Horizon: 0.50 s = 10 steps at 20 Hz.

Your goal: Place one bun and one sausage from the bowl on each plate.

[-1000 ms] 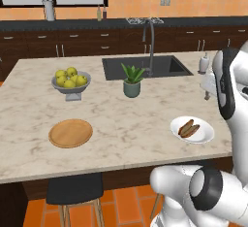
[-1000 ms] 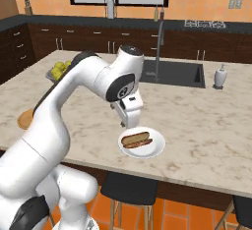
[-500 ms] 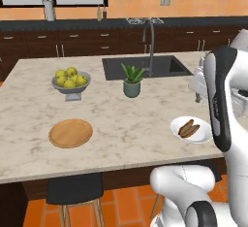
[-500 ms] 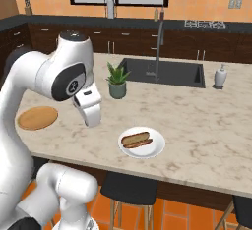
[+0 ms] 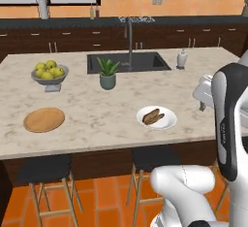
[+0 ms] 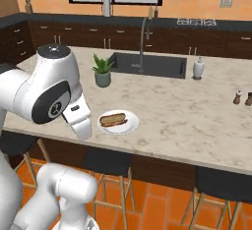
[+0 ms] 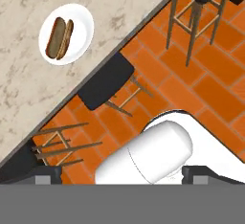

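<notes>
Now, in the left base view, the white plate (image 5: 156, 118) has a bun and sausage (image 5: 153, 116) on it, so I think that one is done. The wooden plate (image 5: 44, 120) is bare and sits far across the counter (image 5: 97, 119), so the next job is likely to get food for it. The fruit bowl (image 5: 50, 73) and the plant (image 5: 107, 73) stand behind the open path between the plates. Next, in the right base view, the arm (image 6: 49, 91) bends low at the counter's near edge, just beside the white plate. Lots of bare counter lies to the far side, up to the small shakers (image 6: 241, 98). Last, in the hand view, the gripper (image 7: 122, 175) has its fingertips (image 7: 48, 174) spread wide with nothing between them. It looks down at the orange floor (image 7: 201, 70). A dark stool (image 7: 105, 84) is ahead of the fingers, and the white plate is farther ahead, past the counter edge. The hand should lift high first, so it misses the edge and the stools.
</notes>
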### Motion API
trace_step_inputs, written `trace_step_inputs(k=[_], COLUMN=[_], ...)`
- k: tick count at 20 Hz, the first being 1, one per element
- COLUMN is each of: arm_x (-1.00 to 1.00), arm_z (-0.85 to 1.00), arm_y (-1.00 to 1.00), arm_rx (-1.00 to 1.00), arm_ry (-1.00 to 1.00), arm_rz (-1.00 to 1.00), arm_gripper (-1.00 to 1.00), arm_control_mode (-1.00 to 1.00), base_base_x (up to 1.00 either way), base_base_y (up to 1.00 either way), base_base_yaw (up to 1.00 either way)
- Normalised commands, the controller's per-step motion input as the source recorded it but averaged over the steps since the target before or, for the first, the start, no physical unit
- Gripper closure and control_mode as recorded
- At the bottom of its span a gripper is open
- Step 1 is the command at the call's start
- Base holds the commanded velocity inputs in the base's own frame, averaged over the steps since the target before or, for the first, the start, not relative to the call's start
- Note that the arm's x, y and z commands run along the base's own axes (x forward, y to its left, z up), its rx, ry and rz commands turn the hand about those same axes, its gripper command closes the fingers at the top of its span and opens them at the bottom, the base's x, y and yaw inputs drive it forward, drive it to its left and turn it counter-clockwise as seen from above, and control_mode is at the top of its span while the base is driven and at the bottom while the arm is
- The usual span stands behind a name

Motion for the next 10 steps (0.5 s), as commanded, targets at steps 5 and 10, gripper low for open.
trace_step_inputs(k=[5, 10], arm_x=[0.00, 0.00], arm_z=[0.00, 0.00], arm_y=[0.00, 0.00], arm_rx=[0.00, 0.00], arm_ry=[0.00, 0.00], arm_rz=[0.00, 0.00], arm_gripper=[-1.00, -1.00], arm_control_mode=[1.00, 1.00], base_base_x=[0.30, 0.05], base_base_y=[-1.00, -1.00], base_base_yaw=[0.17, 0.16])
